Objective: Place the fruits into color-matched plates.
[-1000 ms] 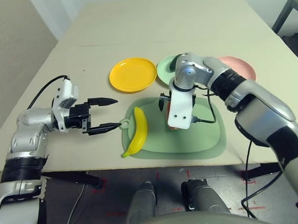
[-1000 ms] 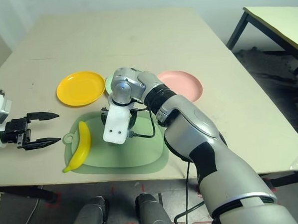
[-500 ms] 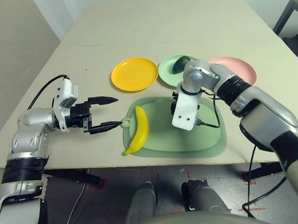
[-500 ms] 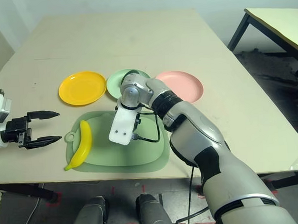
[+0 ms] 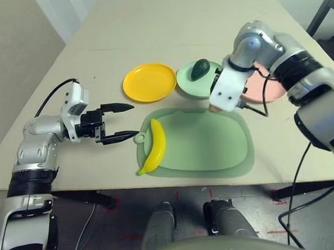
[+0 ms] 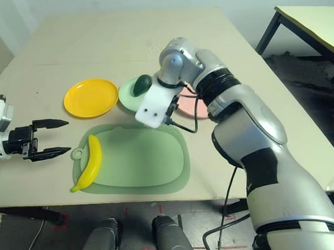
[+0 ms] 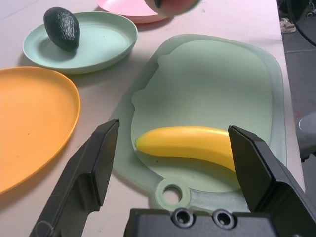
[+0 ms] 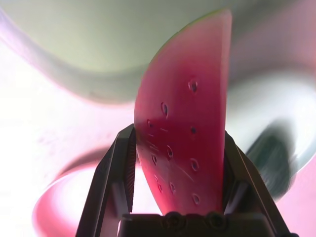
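Observation:
My right gripper (image 8: 177, 137) is shut on the red watermelon wedge (image 8: 185, 113), held in the air. Its white wrist mount (image 5: 228, 90) hangs over the gap between the mint green plate (image 5: 186, 86) and the pink plate (image 5: 267, 89). The dark green avocado (image 5: 199, 69) lies in the mint green plate. The yellow banana (image 5: 153, 146) rests on the left part of the large green mat (image 5: 207, 145). The yellow-orange plate (image 5: 149, 82) holds nothing. My left gripper (image 5: 117, 123) stands open just left of the mat, pointing at the banana without touching it.
The three plates stand in a row behind the mat, on a beige table (image 5: 167, 30). A black cable (image 5: 254, 108) hangs from my right wrist over the mat's far right corner. Another table's edge (image 6: 313, 22) shows at the far right.
My right gripper closed on the watermelon wedge on the mat, lifted it, and carried it back and right toward the pink plate. The left arm has stayed in place.

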You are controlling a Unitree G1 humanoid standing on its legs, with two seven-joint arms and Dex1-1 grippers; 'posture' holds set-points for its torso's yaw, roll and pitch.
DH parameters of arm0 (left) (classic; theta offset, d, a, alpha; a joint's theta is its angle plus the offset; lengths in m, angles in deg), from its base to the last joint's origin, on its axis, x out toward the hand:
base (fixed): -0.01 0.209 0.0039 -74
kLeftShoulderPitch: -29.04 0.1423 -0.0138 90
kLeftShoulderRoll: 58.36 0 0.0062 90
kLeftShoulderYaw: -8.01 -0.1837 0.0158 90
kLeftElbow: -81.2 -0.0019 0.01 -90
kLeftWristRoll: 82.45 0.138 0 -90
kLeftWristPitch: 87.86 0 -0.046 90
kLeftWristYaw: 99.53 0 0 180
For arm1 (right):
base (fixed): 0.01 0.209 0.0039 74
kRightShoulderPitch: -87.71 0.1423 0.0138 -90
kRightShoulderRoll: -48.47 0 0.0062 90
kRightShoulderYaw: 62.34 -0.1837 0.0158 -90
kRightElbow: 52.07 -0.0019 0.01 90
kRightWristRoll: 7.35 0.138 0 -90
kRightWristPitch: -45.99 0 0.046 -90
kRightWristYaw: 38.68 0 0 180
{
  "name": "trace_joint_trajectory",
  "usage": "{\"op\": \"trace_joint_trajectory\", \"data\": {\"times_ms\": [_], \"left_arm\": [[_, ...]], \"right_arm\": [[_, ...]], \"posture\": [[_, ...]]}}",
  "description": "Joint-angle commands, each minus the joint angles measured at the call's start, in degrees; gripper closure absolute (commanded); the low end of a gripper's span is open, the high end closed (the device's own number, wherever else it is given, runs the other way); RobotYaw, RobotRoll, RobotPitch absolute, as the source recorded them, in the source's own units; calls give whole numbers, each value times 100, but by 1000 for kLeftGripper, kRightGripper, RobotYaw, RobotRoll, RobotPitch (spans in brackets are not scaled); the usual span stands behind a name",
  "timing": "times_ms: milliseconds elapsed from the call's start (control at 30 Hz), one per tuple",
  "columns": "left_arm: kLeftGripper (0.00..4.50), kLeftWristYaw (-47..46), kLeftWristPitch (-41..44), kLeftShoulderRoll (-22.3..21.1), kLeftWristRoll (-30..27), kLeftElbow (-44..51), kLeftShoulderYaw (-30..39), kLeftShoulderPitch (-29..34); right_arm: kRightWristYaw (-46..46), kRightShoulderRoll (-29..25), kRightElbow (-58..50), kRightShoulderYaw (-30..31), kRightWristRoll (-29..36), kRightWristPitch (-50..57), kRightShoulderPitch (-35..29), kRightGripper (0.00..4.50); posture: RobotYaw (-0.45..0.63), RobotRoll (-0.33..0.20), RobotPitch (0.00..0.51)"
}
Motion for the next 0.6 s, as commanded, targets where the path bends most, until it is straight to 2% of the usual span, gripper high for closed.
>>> {"op": "trace_joint_trajectory", "data": {"times_ms": [33, 267, 600], "left_arm": [[0, 54, -49, 25, 32, -56, -41, -16], [0, 22, -3, 93, 40, 16, -77, -36], [0, 22, 95, -9, -19, 174, 7, 106]], "right_arm": [[1253, -97, 593, 245, -904, 278, 167, 2302], [3532, -10, 1237, 770, -2231, 1259, -128, 2302], [4223, 52, 1481, 703, -2652, 2162, -682, 2302]], "posture": [[16, 0, 116], [35, 0, 124], [44, 0, 145]]}}
